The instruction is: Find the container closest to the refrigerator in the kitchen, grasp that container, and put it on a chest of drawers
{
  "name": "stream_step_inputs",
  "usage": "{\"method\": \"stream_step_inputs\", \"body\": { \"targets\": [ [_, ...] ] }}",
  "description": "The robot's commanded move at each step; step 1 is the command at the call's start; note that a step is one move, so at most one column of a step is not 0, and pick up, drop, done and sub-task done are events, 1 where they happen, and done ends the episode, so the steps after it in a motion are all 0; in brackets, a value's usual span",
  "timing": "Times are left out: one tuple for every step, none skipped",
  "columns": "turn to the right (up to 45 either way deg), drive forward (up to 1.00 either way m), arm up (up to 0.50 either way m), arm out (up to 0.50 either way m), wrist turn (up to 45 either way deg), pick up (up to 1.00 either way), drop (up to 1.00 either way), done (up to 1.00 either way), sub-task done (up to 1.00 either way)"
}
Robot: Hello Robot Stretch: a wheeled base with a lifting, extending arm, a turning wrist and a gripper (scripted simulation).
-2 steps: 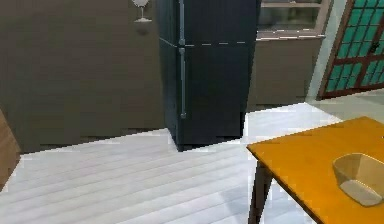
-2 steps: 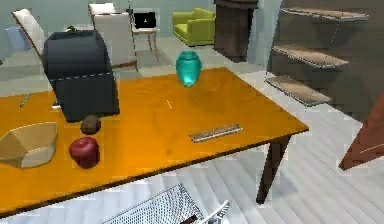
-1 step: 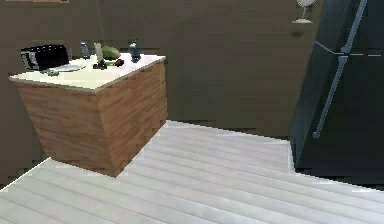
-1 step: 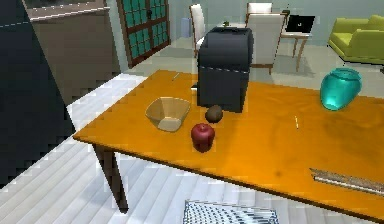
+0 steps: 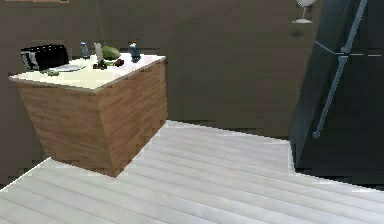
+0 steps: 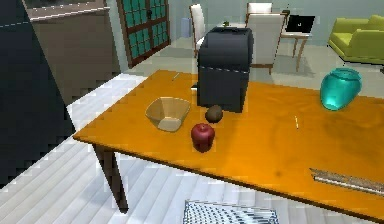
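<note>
Gripper state I cannot tell from these views. Dark at the forward view's right stands the refrigerator [image 5: 340,90], with the orange table [image 6: 260,160] near it. I judge the tan bowl [image 6: 168,112], apparently empty and near the table's refrigerator-side edge, the closest container, not the teal vase [image 6: 340,88] toward the opposite edge. I should line up on the bowl, avoiding the red apple [image 6: 203,136] just beside it.

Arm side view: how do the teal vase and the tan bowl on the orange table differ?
The vase is glossy teal, the bowl pale tan. The vase is tall with a narrower base, the bowl low and wide-mouthed. Both stand upright on the orange table.
</note>
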Motion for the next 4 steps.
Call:
{"method": "stream_step_inputs", "body": {
  "targets": [
    [0.0, 0.00, 0.38, 0.00, 0.0, 0.00, 0.00, 0.00, 0.00],
    [0.0, 0.00, 0.00, 0.46, 0.0, 0.00, 0.00, 0.00, 0.00],
    [0.0, 0.00, 0.00, 0.00, 45.0, 0.00, 0.00, 0.00, 0.00],
    [0.0, 0.00, 0.00, 0.00, 45.0, 0.00, 0.00, 0.00, 0.00]
  ]
}}
